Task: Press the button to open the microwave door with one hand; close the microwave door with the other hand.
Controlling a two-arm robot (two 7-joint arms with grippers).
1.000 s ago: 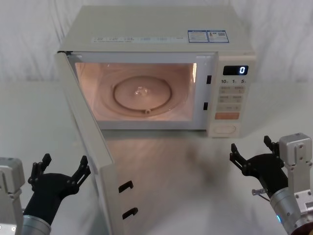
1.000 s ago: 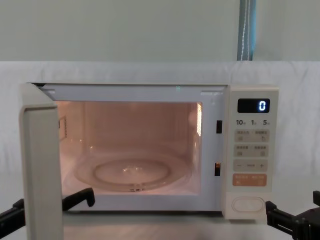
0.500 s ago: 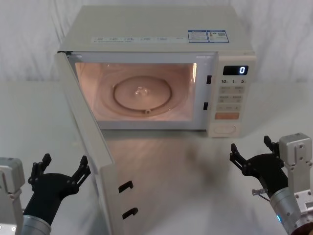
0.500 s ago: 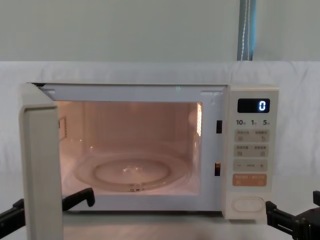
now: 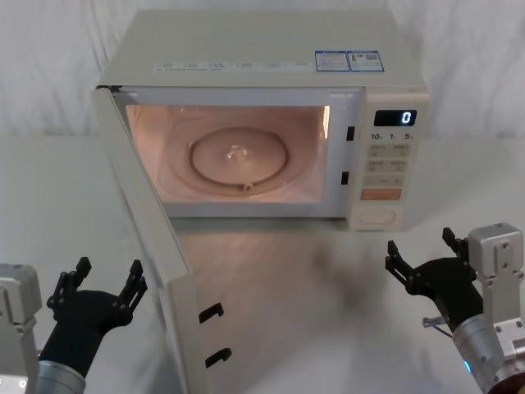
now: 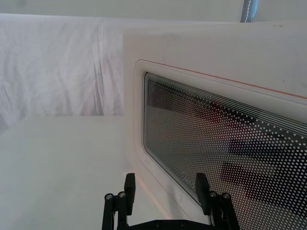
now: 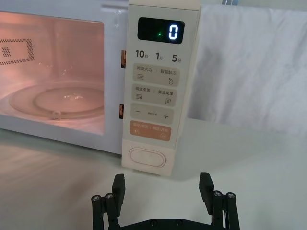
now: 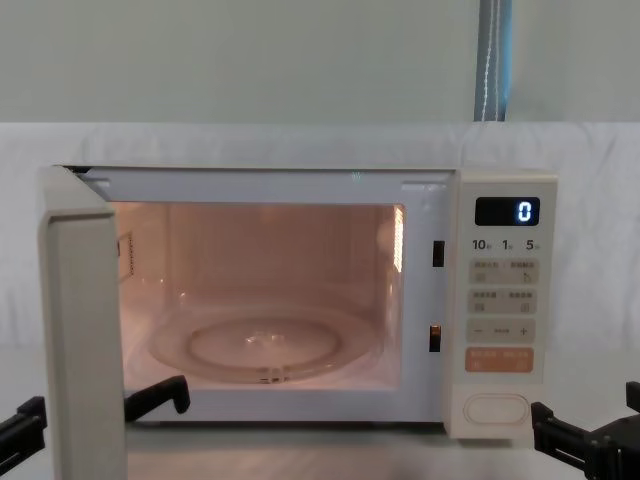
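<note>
Head view: microwave (image 5: 262, 107) sits at the back of the table, cavity lit, and the microwave door (image 5: 152, 246) is swung wide open toward the robot, hinged on the left. Versus half a sec ago the left gripper (image 5: 105, 284) has shifted a touch inward, its fingers a bit narrower but still spread and empty, just beside the door's outer face; no contact that I can see. Right gripper (image 5: 418, 250) hasn't budged, fingers apart, holding nothing, parked short of the control panel and the button (image 5: 376, 217). Left wrist view: door's dotted glass window (image 6: 230, 148) looms close w/ the left fingertips (image 6: 202, 184) just in front of the frame (touching or not, can't tell from here). Right wrist view: button (image 7: 147, 157) sits at the panel's bottom, below the orange key (image 7: 149, 130) and the display (image 7: 160, 31) reading 0; the right gripper's fingers (image 7: 206, 184) are open and clear of it. Chest view: door (image 8: 85, 330) edge-on at left, cavity glowing, the left gripper's tip to the left of the door's edge low down; right gripper (image 8: 585, 440) low at the right. My read: opening half is done, so the button needs no more attention; the small left-side creep looks like the approach to push the door shut, which hasn't begun moving.
</note>
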